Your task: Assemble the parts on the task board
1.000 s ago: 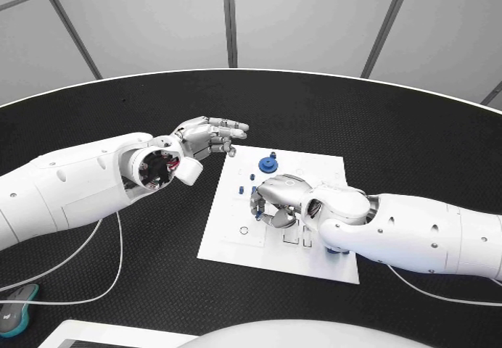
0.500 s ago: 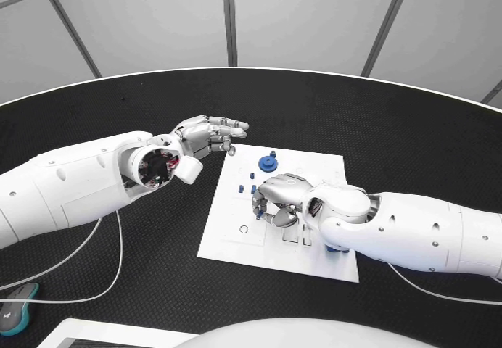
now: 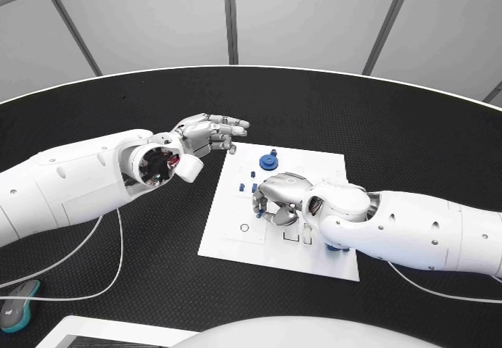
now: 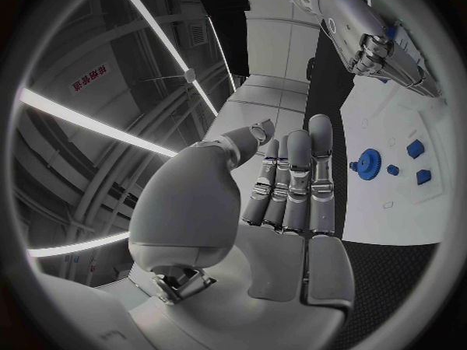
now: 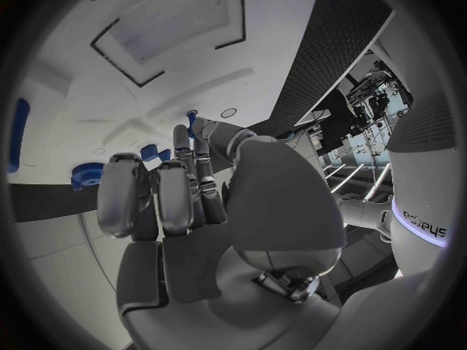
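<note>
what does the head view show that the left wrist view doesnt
Head view alone: the whole task board on the black table, both white arms, and a teal object with a white cable at the table's near left edge.

Left wrist view alone: the left hand's palm side, fingers straight and together, holding nothing.

Both: the blue gear on the board, small blue parts near it, and the right hand over the board.

Bright, even overhead light, soft shadows (wrist views fisheye-bent, dark-rimmed).
</note>
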Robot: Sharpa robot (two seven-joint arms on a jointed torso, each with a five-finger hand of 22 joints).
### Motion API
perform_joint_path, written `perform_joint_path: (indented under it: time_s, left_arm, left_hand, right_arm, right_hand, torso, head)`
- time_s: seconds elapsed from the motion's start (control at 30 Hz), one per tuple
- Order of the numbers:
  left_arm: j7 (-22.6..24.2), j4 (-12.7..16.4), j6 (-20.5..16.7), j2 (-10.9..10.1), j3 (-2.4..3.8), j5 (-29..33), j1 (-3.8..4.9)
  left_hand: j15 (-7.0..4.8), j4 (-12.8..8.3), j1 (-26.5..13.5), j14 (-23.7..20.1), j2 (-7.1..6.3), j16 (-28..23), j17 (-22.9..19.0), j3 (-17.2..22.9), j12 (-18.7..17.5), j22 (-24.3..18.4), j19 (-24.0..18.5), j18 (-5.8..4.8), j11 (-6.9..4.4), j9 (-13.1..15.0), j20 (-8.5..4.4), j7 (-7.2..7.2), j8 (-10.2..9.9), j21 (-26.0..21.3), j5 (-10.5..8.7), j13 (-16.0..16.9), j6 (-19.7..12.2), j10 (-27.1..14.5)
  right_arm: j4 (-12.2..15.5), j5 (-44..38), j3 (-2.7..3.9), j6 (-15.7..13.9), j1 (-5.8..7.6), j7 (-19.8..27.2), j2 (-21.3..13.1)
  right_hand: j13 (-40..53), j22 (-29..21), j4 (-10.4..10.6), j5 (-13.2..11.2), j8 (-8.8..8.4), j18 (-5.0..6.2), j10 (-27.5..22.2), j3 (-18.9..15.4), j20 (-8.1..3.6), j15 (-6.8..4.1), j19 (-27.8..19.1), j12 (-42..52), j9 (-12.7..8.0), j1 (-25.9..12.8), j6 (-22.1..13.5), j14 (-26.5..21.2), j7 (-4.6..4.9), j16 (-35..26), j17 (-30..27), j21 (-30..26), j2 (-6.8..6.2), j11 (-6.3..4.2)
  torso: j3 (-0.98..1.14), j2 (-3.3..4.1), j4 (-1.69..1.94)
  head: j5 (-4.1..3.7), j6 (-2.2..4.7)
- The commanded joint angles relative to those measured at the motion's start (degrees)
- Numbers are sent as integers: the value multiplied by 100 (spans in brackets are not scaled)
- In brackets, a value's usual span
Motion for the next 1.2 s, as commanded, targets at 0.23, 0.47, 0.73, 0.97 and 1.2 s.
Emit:
perform_joint_path:
  time_s: [0.23,0.47,0.73,0.97,1.2]
  left_arm:
    - [-5,3,5,0,0,0,0]
    - [-7,9,20,-2,0,0,1]
    - [-11,11,30,0,0,0,1]
    - [-16,12,39,1,0,0,1]
    - [-22,11,51,7,0,0,1]
  left_hand:
    - [18,-2,0,-34,35,-34,-8,-48,-31,-9,4,40,6,1,40,26,-18,-27,-9,2,1,-37]
    - [18,-2,0,-34,35,-34,-8,-48,-31,-9,4,40,6,1,40,26,-18,-27,-9,2,1,-37]
    - [18,-2,0,-34,35,-34,-8,-48,-31,-9,4,40,6,1,40,26,-18,-27,-9,2,1,-37]
    - [21,8,-3,-35,45,-35,-9,-63,-34,-18,7,41,8,3,45,27,-24,-36,-9,6,4,-41]
    - [21,8,-3,-35,45,-35,-9,-63,-34,-18,7,41,8,3,45,27,-24,-36,-9,6,4,-41]
  right_arm:
    - [-15,0,0,41,0,-6,44]
    - [-31,0,-1,119,0,-46,74]
    - [-57,0,-5,312,0,-112,115]
    - [-82,0,-15,370,0,-148,139]
    - [-121,0,-23,318,0,-92,173]
  right_hand:
    - [4,438,-26,35,26,-93,52,2,-21,-16,96,-21,5,-57,-14,217,29,37,10,-15,12,8]
    - [5,441,-27,35,25,-93,57,1,-20,-15,97,-28,9,-64,-12,219,29,41,15,-12,19,8]
    - [4,444,-26,34,24,-94,58,-2,-19,-14,98,-33,11,-71,-12,220,30,45,21,-9,19,10]
    - [3,428,-23,15,19,-89,55,-15,-16,-11,88,-47,17,-90,-15,216,32,34,3,-33,18,12]
    - [-43,403,13,-9,-130,-82,-136,-91,23,48,65,-224,-5,-236,-225,209,96,30,-8,-83,-33,83]
  torso:
    - [-4,-1,-4]
    - [-5,0,2]
    - [-2,3,-2]
    - [2,3,-2]
    - [6,-2,-2]
  head:
    - [7,-16]
    - [8,-21]
    - [11,-34]
    - [7,-49]
    - [4,-59]
